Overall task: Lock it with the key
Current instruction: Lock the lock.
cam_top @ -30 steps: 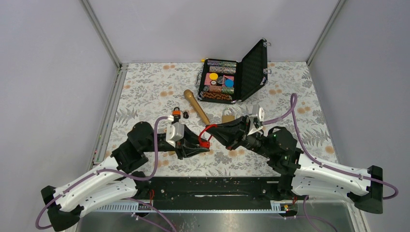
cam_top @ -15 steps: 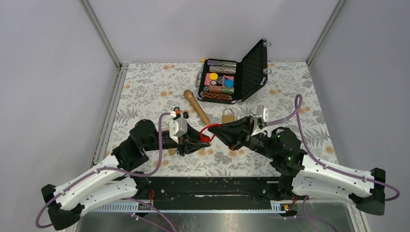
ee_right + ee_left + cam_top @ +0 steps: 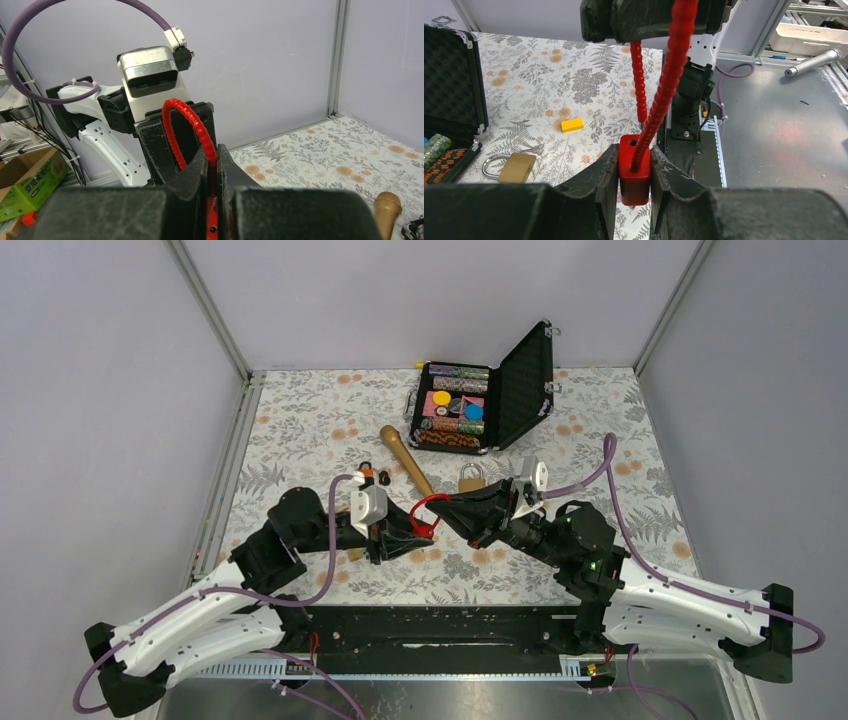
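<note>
Overhead view: compared with a second ago, the left gripper point(image 3: 415, 535) is found shifted a little toward the far side of the table point(image 3: 320, 420). The right gripper point(image 3: 447, 508) is placed almost as before. The red lock point(image 3: 427, 528) is held above the table between the two grippers. Its cable point(image 3: 428, 502) arcs from the body toward the far side and across to the right gripper. A brass padlock point(image 3: 472, 481) lies flat just beyond the right gripper. A wooden handle point(image 3: 405, 458) and an open case point(image 3: 470, 405) lie farther back.

Left wrist view: the left gripper is clenched on the lock body, which stands upright with its holed end toward the right gripper. One cable end is seated in the body. The other hangs free just above the body, not inserted. The lower body shows between the fingers point(image 3: 594, 185). A key point(image 3: 531, 149) is seen beside the padlock, and a yellow block point(image 3: 572, 124) nearby. No keyhole can be made out.

Right wrist view: the right gripper is closed on one strand of the cable, and the loop rises above the fingertips. The lock body is partly hidden below them.
</note>
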Available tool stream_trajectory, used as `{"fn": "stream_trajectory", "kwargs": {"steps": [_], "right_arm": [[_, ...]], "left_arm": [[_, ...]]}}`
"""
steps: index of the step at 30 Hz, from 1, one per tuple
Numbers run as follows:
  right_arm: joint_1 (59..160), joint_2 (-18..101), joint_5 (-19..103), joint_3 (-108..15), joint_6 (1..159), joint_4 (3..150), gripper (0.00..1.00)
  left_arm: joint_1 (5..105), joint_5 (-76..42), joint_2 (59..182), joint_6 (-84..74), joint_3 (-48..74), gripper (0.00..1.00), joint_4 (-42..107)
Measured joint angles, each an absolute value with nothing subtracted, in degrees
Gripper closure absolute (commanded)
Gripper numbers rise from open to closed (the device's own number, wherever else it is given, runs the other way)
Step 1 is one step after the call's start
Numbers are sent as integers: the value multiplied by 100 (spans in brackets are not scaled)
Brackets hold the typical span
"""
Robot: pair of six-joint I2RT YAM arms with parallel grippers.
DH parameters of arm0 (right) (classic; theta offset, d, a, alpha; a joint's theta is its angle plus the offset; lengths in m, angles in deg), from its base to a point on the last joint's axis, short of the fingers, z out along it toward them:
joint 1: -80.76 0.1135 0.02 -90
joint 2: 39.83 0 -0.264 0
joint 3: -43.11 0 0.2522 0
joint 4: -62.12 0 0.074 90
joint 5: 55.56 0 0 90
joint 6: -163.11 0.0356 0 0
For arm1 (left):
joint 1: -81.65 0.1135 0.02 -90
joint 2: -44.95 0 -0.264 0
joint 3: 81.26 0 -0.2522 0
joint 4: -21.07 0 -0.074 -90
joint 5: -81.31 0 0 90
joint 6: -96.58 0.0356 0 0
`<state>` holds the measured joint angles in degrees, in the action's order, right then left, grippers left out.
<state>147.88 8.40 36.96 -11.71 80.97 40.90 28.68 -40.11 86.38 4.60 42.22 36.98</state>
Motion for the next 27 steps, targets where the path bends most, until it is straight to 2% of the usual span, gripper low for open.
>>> {"fn": "stream_trajectory", "kwargs": {"steps": [20, 27], "right_arm": [[14788, 1161, 3676, -1455, 7986, 4398, 100], [14788, 1168, 3687, -1680, 7739, 4816, 100]], "left_arm": [[2873, -4015, 8465, 388, 4224, 100, 3801], [2873, -3672, 8365, 119, 4278, 100, 3729]]}}
